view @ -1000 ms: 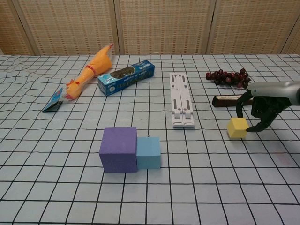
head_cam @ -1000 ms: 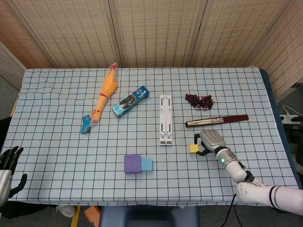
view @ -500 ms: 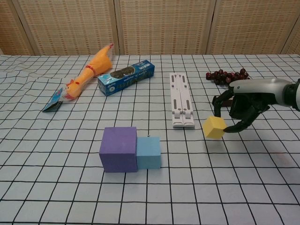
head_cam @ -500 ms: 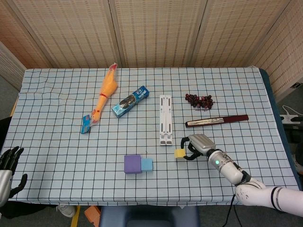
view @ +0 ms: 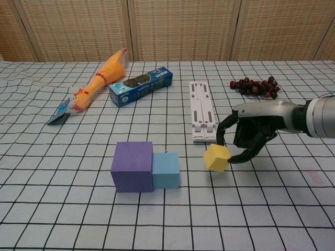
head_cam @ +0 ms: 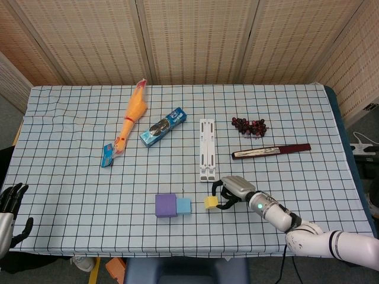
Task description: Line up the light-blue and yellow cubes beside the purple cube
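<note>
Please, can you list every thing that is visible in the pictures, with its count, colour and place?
purple cube: 1, purple, front centre
light-blue cube: 1, touching purple cube's right side
yellow cube: 1, tilted, right of light-blue cube, apart
rubber chicken: 1, orange-yellow, back left
toothpaste box: 1, blue, beside chicken
folding stand: 1, white, centre
grapes: 1 bunch, dark red, back right
dark case: 1, below grapes
right hand: fingers hold yellow cube
left hand: table's left edge, holds nothing

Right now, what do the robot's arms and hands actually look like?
The right hand has black fingers under a silver-grey back. Its forearm is silver-grey with a small green light, joining a white arm segment. The left hand at the table edge shows black fingers.
</note>
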`<state>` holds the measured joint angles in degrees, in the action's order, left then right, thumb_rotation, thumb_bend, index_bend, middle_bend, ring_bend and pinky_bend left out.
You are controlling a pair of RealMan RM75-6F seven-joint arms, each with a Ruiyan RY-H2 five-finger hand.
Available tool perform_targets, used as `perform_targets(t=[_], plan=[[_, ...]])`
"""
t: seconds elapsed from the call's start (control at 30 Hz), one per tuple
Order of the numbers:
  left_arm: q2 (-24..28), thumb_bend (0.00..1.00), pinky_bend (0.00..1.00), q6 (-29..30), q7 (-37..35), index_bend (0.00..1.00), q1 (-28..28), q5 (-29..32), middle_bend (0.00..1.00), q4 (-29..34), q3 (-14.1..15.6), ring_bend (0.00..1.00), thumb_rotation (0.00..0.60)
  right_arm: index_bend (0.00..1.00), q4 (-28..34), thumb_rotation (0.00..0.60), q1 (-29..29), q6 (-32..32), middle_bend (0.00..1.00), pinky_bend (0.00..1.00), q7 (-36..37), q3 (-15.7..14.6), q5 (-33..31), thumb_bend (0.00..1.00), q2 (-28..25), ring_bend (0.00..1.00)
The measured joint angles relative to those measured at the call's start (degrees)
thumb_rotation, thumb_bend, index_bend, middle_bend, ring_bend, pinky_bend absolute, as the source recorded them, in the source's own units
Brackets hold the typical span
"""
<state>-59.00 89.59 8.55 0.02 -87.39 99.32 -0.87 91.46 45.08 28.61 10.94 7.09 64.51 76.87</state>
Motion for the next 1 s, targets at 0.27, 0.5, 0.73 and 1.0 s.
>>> perform_targets(t=[0.27,0.5,0.73,1.0], plan=[[-0.1,0.45,0.32,0.5,-0.2,0.00,0.1,-0.4,0.00,-0.1,0.0,0.03,0.600,0.53,-1.0,0.600,0.9,-1.3,0.92,1.00,0.7,-0.3,-0.5,0.20,1.3,1.00],[-0.2,0.45,0.32,0.9,-0.5,0.00,0.3,-1.1,0.00,-0.3,0.1,0.03,0.600,0.53,-3.0,0.600,1.9,-2.2,0.92,1.00,1.2,-0.3,-1.5,0.20,3.1,1.00],[-0.2,0.44,0.32,1.3,-0.9,0.00,0.4,-1.3,0.00,-0.5,0.2,0.03,0.600,0.53,-4.2,0.600,2.7,-3.1,0.92,1.00,1.4,-0.4,-2.0,0.20,4.6,1.00],[-0.1,0.44,0.32,1.3,-1.1,0.00,0.5,-1.5,0.00,-0.6,0.2,0.03,0.600,0.53,-4.9,0.600,3.2,-2.6,0.92,1.00,1.0,-0.6,-2.2,0.20,5.9,1.00]])
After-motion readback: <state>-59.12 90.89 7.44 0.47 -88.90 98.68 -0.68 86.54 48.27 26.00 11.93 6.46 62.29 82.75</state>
